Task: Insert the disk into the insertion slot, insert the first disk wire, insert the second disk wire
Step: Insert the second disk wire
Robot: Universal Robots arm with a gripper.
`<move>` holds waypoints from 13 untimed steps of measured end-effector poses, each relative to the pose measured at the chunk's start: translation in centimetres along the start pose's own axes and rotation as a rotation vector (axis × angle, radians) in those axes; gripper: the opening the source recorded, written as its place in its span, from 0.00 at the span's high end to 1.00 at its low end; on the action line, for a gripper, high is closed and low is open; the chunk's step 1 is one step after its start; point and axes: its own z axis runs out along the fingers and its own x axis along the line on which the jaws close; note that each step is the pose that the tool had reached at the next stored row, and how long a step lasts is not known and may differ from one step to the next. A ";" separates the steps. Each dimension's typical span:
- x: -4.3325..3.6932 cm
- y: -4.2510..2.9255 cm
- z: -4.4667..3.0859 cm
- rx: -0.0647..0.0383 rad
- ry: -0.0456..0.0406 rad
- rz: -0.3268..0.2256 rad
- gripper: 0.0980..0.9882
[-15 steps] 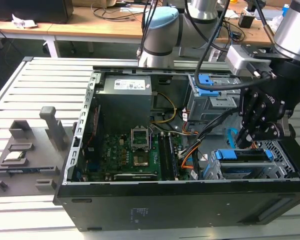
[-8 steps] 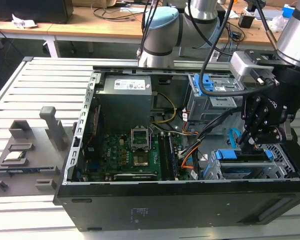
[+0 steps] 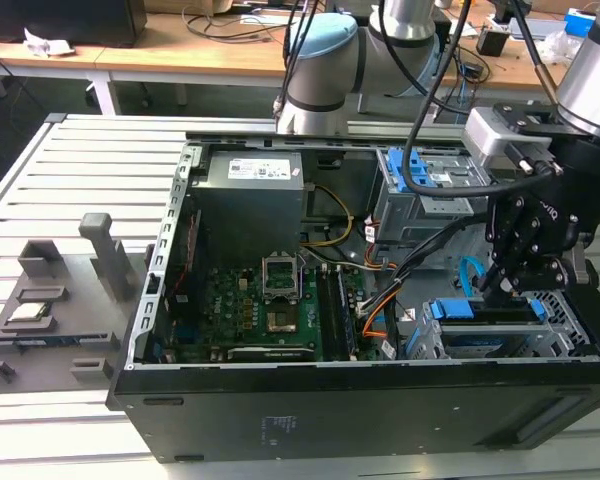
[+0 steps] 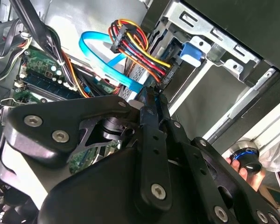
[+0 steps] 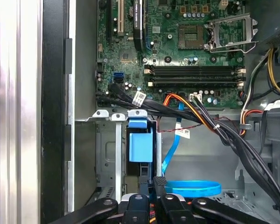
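Note:
The disk (image 3: 480, 310), in its bright blue carrier (image 5: 141, 144), lies inside the insertion slot (image 3: 562, 318) at the exterior view's right, low in the open computer case. My gripper (image 3: 504, 288) hangs just above the disk's rear edge. Its fingertips (image 4: 151, 100) are pressed together at the end of the flat blue disk wire (image 4: 105, 63), which loops away beside them (image 5: 193, 189). A bundle of red, yellow and black wires (image 4: 140, 49) ends in a black connector at the disk's edge, right beside the fingertips. How deep either connector sits is hidden by the fingers.
A taller grey cage with a blue clip (image 3: 430, 180) stands behind the slot. The motherboard (image 3: 270, 300) and black cable bundles (image 5: 224, 135) fill the case's middle. The power-supply box (image 3: 252, 170) sits at the back. Someone's fingers (image 4: 242, 171) show near a round knob outside the case.

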 end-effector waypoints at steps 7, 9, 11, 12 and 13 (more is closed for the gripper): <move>0.05 -0.12 0.62 0.000 0.0014 0.000 0.93; 0.05 -0.12 0.66 0.000 0.0007 0.000 0.93; 0.05 -0.12 0.66 0.000 0.0006 0.000 0.93; 0.04 -0.12 0.69 0.000 0.0001 0.000 0.92; 0.05 -0.12 0.70 0.000 0.0000 0.000 0.92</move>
